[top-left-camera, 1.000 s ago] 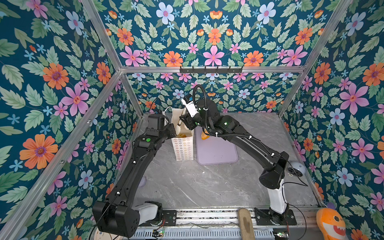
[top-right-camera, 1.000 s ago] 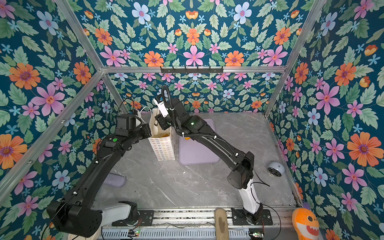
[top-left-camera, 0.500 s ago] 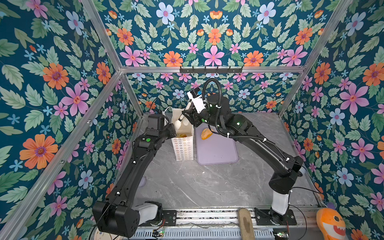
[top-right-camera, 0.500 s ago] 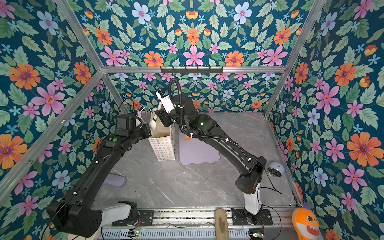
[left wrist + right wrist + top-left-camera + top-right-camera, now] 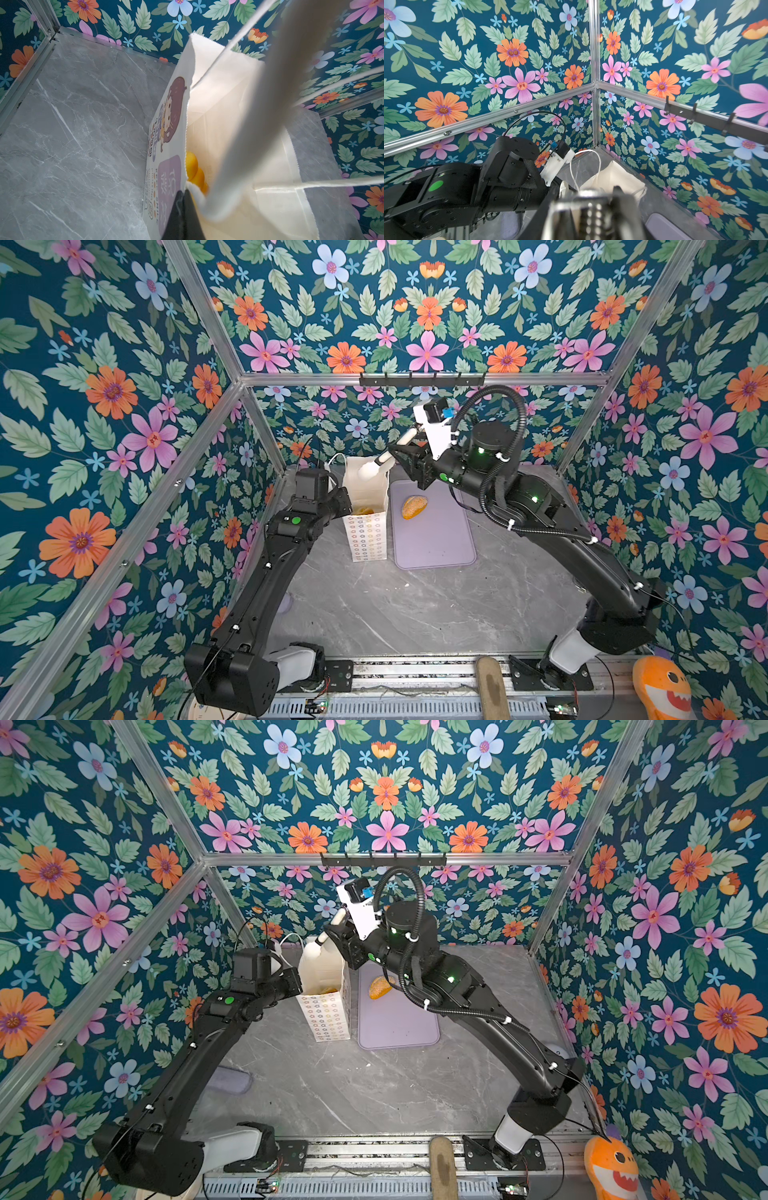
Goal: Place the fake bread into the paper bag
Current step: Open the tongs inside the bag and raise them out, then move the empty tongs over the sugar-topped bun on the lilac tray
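Grey bench (image 5: pixel 415 614): left end effector (image 5: pixel 184 207) pinching paper bag (image 5: pixel 365 537) rim; right end effector (image 5: pixel 371 468), spread untellable, nearer slanted seeded roll (image 5: pixel 414 506) lying below.

Robot lab cell — alu frame (image 5: pixel 291 379), floral walls (image 5: pixel 415 302), marble-look tabletop (image 5: pixel 415 614).

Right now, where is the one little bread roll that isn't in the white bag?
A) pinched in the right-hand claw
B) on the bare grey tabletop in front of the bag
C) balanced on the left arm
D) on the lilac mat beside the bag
D: the seeded roll lies on the lilac mat, just right of the paper bag in both top views, with nothing holding it.
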{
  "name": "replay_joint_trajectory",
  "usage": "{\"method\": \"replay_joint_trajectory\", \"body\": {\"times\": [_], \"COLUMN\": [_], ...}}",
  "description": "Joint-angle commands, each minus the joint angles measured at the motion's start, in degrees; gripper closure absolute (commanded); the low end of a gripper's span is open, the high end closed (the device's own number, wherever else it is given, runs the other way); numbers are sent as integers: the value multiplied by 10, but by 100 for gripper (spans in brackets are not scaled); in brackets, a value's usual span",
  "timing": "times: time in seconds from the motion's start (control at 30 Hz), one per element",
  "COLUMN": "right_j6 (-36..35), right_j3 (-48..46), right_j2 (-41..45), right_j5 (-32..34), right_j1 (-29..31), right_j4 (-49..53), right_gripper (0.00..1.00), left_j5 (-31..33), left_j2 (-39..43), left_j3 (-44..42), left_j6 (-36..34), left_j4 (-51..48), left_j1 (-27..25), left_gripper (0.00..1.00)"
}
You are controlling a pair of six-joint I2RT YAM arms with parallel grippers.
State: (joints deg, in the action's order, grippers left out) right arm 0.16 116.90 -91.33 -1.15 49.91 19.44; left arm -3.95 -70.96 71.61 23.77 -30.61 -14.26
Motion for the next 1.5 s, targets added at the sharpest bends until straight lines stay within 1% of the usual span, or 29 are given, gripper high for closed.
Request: {"method": "replay_joint_trajectory", "body": {"times": [0.0,0.2,0.4,0.57,0.67,0.73,0.83,1.0,1.27,1.33,1.37,1.47], "right_j6": [-13,-3,-11,0,21,34,48,52,80,93,100,112], "right_j3": [-35,-120,-208,-268,-298,-325,-360,-381,-351,-347,-346,-333], "right_j2": [35,110,174,186,178,173,153,92,-14,-31,-57,-94], "right_j5": [27,46,87,99,87,85,74,47,6,9,9,10], "right_j1": [-13,-57,-89,-127,-153,-166,-187,-192,-191,-190,-189,-185], "right_j4": [-58,-79,-100,-107,-112,-139,-185,-234,-272,-291,-304,-326], "right_gripper": [58,58,59,59,59,59,61,61,62,62,62,63], "left_j5": [1,1,0,-2,-5,-5,-6,0,0,0,-1,-3], "left_j2": [3,3,3,2,1,1,1,0,0,0,0,-1], "left_j3": [-1,0,0,1,2,2,4,2,1,2,2,2], "left_j6": [-4,-3,-2,0,1,2,2,1,0,0,0,0], "left_j4": [4,3,2,3,4,3,1,2,2,1,2,2], "left_j1": [1,1,1,1,1,2,0,0,1,1,0,1], "left_gripper": [100,100,100,100,100,100,100,100,100,100,100,100]}}
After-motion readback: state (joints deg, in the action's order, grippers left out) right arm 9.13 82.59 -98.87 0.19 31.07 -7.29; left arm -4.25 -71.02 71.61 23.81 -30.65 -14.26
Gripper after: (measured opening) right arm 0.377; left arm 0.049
